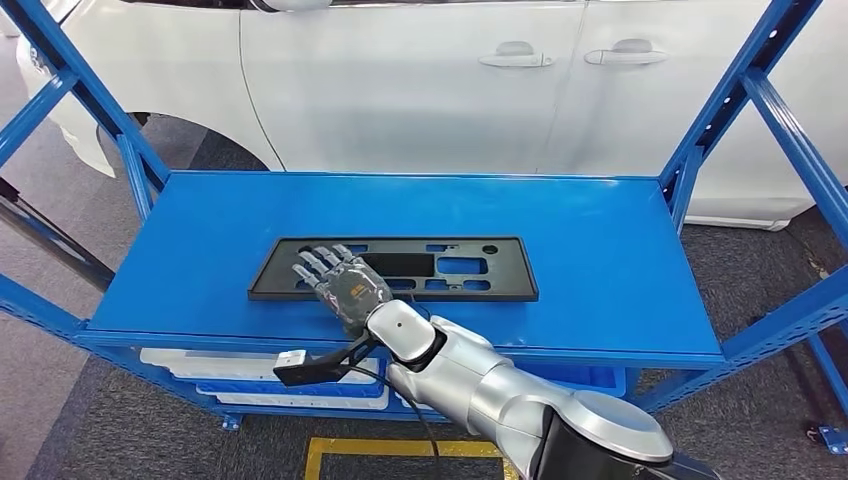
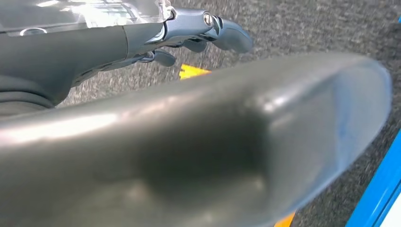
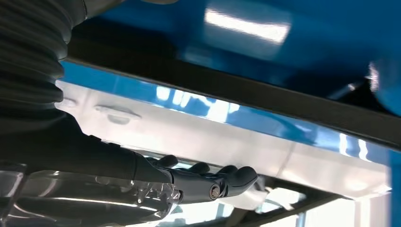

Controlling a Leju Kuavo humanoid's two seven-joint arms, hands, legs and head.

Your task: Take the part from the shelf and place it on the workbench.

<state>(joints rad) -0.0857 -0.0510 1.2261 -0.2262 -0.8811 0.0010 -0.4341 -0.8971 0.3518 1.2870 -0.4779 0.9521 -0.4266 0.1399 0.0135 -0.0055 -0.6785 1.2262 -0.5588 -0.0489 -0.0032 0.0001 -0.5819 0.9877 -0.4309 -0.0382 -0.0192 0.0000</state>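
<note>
A flat black rectangular part (image 1: 470,268) with several cut-outs lies on the blue shelf top (image 1: 600,260), near its front middle. My right hand (image 1: 340,280) reaches in from below right and is spread flat over the part's left end, fingers straight and apart, holding nothing. In the right wrist view the right hand (image 3: 189,184) hovers with a gap between its outstretched fingers and the part's dark edge (image 3: 246,92). My left hand (image 2: 198,33) hangs over grey carpet with nothing in it, its fingers loosely apart.
Blue slanted shelf uprights (image 1: 730,100) frame both sides. A white car (image 1: 420,90) stands close behind the shelf. White and blue bins (image 1: 200,365) sit on the lower level. A yellow floor line (image 1: 400,450) runs in front of the shelf.
</note>
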